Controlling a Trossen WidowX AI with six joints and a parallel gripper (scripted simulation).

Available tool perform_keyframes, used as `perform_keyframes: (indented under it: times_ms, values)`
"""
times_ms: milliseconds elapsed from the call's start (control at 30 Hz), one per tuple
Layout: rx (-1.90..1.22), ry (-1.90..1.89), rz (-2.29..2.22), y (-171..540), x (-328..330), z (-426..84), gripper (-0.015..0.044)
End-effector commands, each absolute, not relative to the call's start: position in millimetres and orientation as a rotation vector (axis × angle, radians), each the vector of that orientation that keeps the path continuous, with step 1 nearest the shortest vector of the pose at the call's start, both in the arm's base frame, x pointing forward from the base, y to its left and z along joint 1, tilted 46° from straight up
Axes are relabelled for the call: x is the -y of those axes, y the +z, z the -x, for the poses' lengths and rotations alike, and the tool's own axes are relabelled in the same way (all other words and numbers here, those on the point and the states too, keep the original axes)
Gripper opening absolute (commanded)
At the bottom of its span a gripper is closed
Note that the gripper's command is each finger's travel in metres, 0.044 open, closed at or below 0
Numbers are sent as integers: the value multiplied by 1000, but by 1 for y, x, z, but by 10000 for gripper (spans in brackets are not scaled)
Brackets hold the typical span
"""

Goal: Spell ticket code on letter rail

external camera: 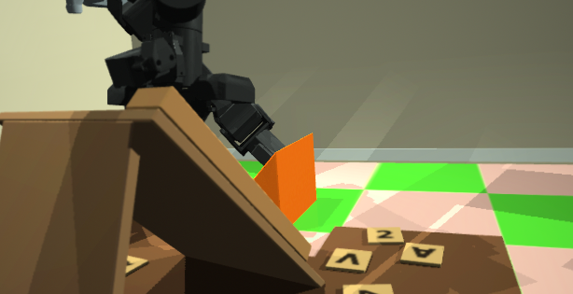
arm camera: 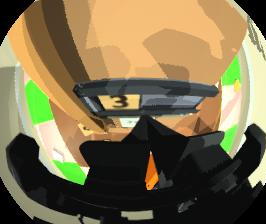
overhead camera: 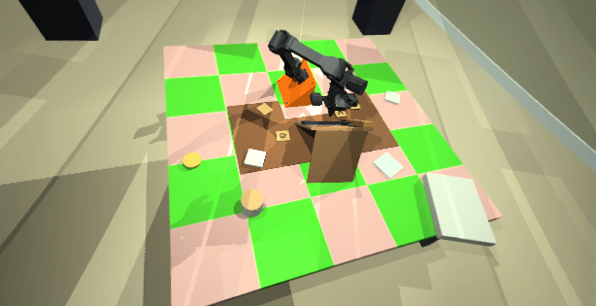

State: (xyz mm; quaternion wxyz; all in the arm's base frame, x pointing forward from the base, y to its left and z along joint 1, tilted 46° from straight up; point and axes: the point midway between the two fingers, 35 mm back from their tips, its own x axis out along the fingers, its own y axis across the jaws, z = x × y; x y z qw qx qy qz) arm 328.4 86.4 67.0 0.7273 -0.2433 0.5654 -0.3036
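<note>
Seating the 3 tile (arm camera: 120, 102): a light, level push

Top: the tool (overhead camera: 332, 113) (external camera: 198, 104) (arm camera: 144, 119) is at the rail (overhead camera: 320, 123) (arm camera: 156, 85) on the board (overhead camera: 335, 156) (external camera: 70, 167) (arm camera: 199, 45).

Exterior: loose tiles (overhead camera: 282, 136) (external camera: 348, 259) (arm camera: 86, 128) lie on the bench beside the board; its slope hides the fingertips.

Wrist: the tool is pressed together, empty, just below the rail; the 3 tile sits inside, toward the view's left. Any nudge should follow the channel, bearing on the tile's edge rather than the lip; check seating before withdrawing.

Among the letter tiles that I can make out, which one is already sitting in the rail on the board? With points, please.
It is the tile marked 3 (arm camera: 119, 102), framed by the dark rail (arm camera: 169, 103); the other visible tiles lie down off the board.
</note>
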Motion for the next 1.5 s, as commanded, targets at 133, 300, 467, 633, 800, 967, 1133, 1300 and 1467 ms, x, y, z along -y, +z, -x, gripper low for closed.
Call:
perform_keyframes:
  times_ms: [133, 300, 467, 633, 800, 967, 1133, 1300, 1467]
  values:
    - [-1292, -697, 525, 68, -84, -327, 0]
    - [-1292, -697, 525, 68, -84, -328, 0]
    - [-1292, -697, 525, 68, -82, -330, 0]
    - [-1292, -697, 525, 66, -81, -332, 0]
    - [-1291, -697, 525, 65, -80, -334, 0]
    - [-1291, -697, 525, 64, -78, -335, 0]
    - [-1291, -697, 525, 63, -76, -337, 0]
    - [-1291, -697, 525, 62, -75, -339, 0]
    - [-1291, -698, 525, 61, -73, -340, 0]
